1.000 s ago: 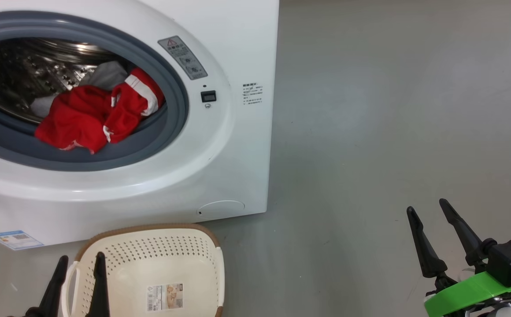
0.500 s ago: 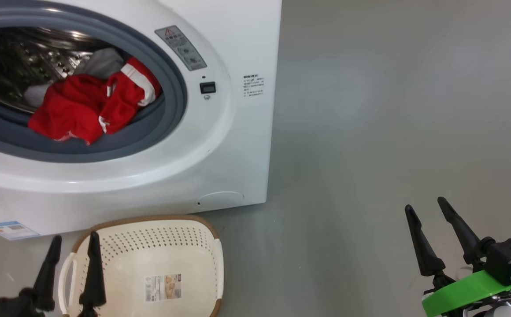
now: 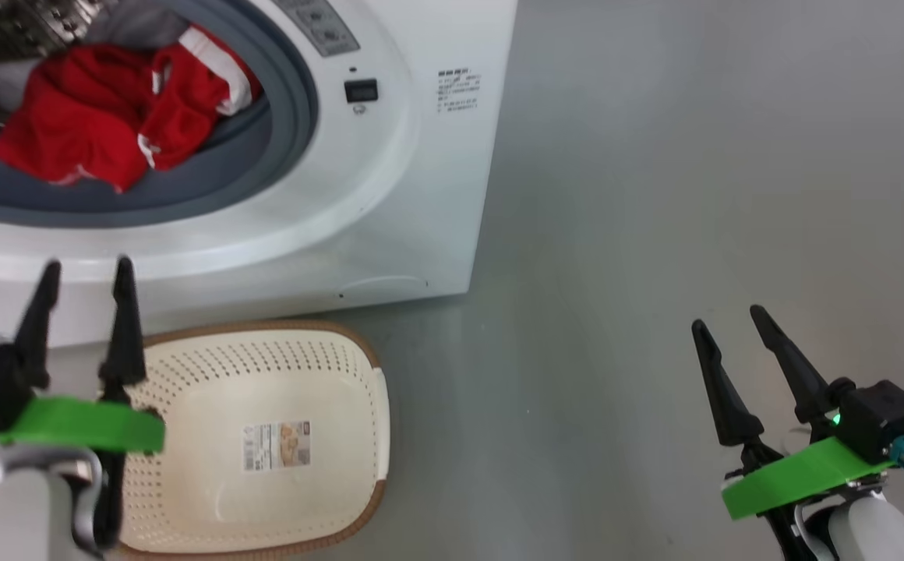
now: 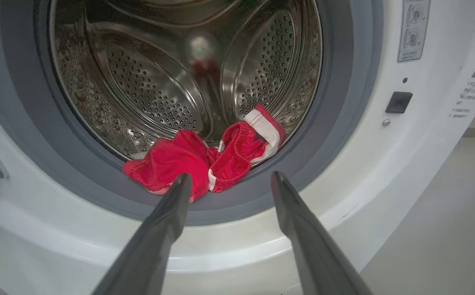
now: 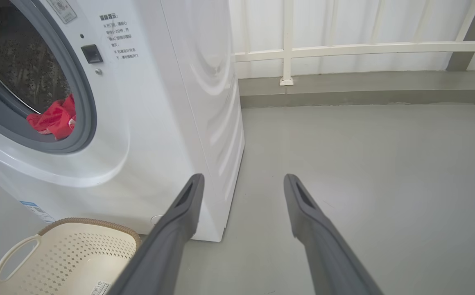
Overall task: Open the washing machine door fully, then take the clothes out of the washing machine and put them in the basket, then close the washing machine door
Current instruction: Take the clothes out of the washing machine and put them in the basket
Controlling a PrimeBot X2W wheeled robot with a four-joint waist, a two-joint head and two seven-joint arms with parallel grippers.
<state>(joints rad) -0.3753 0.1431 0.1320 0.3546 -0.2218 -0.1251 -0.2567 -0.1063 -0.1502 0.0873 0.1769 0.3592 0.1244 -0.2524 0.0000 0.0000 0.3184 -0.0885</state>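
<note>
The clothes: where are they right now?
Head view, upper left: the clothes lie on the grey gasket at the mouth of the washing machine, above the basket.

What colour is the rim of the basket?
Brown, with a woven look; the basket itself is cream. Head view shows it best.

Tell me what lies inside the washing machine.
Red clothes with white trim lie at the front of the drum, spilling onto the grey gasket. Whatever lies under them is hidden.
</note>
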